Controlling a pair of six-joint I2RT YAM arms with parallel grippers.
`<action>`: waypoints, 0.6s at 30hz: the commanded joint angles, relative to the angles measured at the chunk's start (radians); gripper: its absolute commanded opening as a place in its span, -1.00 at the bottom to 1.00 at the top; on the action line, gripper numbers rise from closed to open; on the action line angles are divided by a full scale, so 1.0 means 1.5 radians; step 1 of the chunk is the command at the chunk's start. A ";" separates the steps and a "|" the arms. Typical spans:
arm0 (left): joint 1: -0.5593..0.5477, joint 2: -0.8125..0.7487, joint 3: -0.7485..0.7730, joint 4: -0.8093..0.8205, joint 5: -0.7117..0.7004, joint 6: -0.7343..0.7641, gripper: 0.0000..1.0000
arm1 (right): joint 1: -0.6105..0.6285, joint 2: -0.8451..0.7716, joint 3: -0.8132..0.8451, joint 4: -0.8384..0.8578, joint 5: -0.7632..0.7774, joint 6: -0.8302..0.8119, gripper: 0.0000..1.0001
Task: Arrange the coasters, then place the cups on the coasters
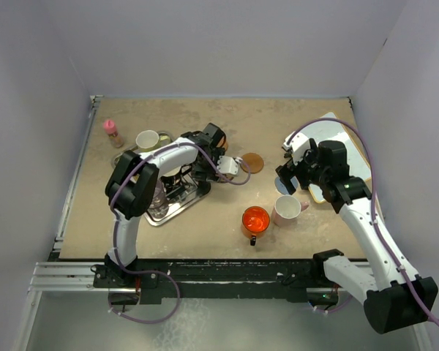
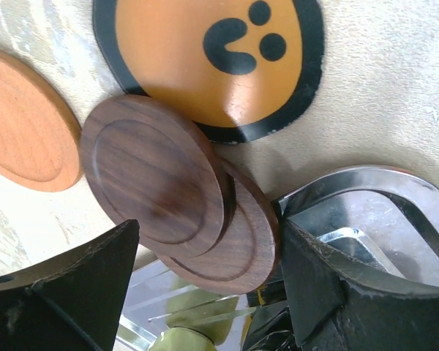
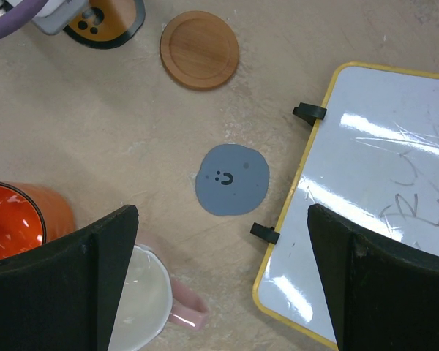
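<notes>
While right jaws gape above flat grey-blue disc [image 3: 232, 180], left jaws straddle, unclosed, two stacked dark wooden discs [image 2: 154, 175].

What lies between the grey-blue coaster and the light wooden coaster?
Nothing. The right wrist view shows only bare tabletop between the grey-blue coaster and the light wooden coaster.

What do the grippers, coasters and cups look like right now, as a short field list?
left gripper: open, jaws either side of two overlapping dark brown coasters by the tray corner
right gripper: open, empty, above the grey-blue coaster
other coasters: light brown coaster and orange face coaster, flat on the table
cups: red-orange mug and pink mug on bare table, not yet on coasters
</notes>
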 commanded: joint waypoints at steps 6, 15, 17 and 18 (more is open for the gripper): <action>0.029 0.035 0.126 -0.035 0.109 -0.011 0.45 | 0.003 0.004 0.001 0.003 0.008 -0.012 1.00; 0.045 0.062 0.125 0.024 0.114 -0.043 0.46 | 0.003 0.008 0.002 0.003 0.010 -0.014 1.00; 0.045 0.065 0.122 0.046 0.111 -0.058 0.46 | 0.003 0.008 0.001 0.003 0.012 -0.014 1.00; 0.045 0.066 0.121 0.058 0.113 -0.068 0.46 | 0.003 0.008 0.001 0.003 0.012 -0.014 1.00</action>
